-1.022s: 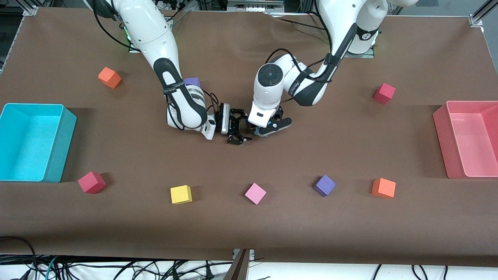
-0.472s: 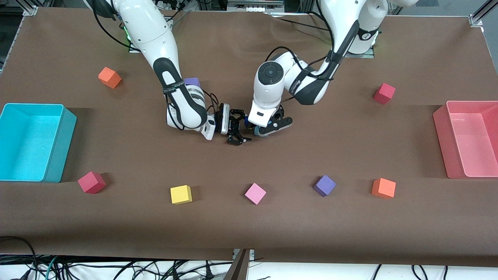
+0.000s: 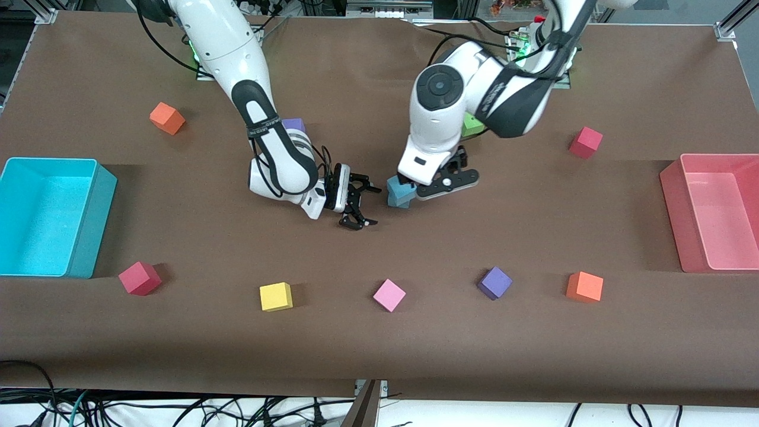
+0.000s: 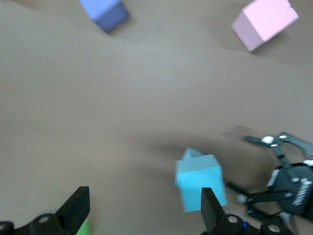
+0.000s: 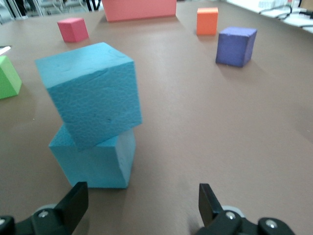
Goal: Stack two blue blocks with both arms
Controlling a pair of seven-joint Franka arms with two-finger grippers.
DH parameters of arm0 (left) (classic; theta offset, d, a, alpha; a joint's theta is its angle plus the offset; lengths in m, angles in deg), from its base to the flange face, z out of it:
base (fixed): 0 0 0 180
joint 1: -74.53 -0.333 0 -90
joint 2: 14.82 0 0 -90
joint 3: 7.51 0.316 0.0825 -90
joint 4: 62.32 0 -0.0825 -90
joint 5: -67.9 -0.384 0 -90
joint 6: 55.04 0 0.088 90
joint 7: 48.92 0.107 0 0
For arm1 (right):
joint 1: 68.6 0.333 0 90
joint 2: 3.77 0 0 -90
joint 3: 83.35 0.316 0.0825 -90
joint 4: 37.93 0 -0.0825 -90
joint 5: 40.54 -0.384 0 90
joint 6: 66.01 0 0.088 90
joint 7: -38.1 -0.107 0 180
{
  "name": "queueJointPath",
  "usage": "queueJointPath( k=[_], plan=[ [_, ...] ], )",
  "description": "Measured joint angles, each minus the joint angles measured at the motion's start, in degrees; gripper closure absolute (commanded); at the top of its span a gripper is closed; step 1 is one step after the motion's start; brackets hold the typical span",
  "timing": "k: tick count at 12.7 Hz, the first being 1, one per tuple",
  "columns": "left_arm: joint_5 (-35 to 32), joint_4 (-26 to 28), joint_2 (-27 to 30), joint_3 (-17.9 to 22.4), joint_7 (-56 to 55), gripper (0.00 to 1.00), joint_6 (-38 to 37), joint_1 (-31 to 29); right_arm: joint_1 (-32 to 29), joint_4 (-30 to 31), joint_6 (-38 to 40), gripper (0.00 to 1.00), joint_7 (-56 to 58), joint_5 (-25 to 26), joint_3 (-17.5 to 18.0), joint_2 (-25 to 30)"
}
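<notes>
The two blue blocks [image 3: 398, 191] stand stacked in the middle of the table. In the right wrist view the upper block [image 5: 88, 93] sits twisted and a little tilted on the lower block [image 5: 95, 159]. My left gripper [image 3: 442, 178] hangs open high above the table beside the stack, on the left arm's side, holding nothing. From its wrist the stack [image 4: 198, 178] shows next to one finger of the left gripper [image 4: 144, 200]. My right gripper [image 3: 356, 206] is open and low at the stack's other flank, a short gap away, and the right gripper [image 5: 142, 193] is empty.
Near the front camera lie a red [image 3: 139, 277], yellow [image 3: 276, 296], pink [image 3: 389, 295], purple [image 3: 494, 282] and orange cube [image 3: 584, 286]. A green cube [image 3: 472, 124] and a purple one [image 3: 292, 124] lie near the arms. A teal bin [image 3: 89, 237] and a pink bin [image 3: 673, 207] stand at the table's ends.
The left gripper has opened off the upper blue block, risen and drawn back toward its own end, uncovering the stack. The right gripper has backed off slightly.
</notes>
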Motion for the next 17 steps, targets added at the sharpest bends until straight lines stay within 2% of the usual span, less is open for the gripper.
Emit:
queueJointPath(
  k=[4, 6, 9, 13, 15, 17],
  plan=[
    [0.0, -8.6, 0.6, 0.3, 11.2, 0.0, -16.3, -8.0, 0.0, -0.3, -2.0, 0.0, -16.6, 17.6, -1.2, 3.4],
    [0.0, -11.3, 0.9, 0.5, 17.8, 0.0, -17.5, -11.2, -0.1, -0.4, -2.0, 0.0, -27.2, 26.6, -2.5, 5.4],
    [0.0, -13.3, 2.5, 0.5, 28.7, 0.0, -18.2, -16.0, -0.2, -2.5, -0.8, 0.0, -48.4, 43.5, -4.4, 8.0],
    [0.0, -13.3, 7.3, 1.4, 41.4, 0.0, -20.8, -23.0, -0.5, -13.1, 10.9, 0.0, -80.4, 64.5, -8.2, 9.2],
    [1.0, -11.9, 10.4, 2.9, 44.7, 0.0, -21.2, -24.1, -0.9, -16.7, 14.9, 0.0, -94.0, 70.9, -8.8, 9.3],
    [2.0, -6.7, 14.6, 4.8, 48.3, 0.0, -16.9, -25.1, -2.7, -17.5, 18.0, 0.0, -102.5, 72.3, -9.6, 9.3]
  ],
)
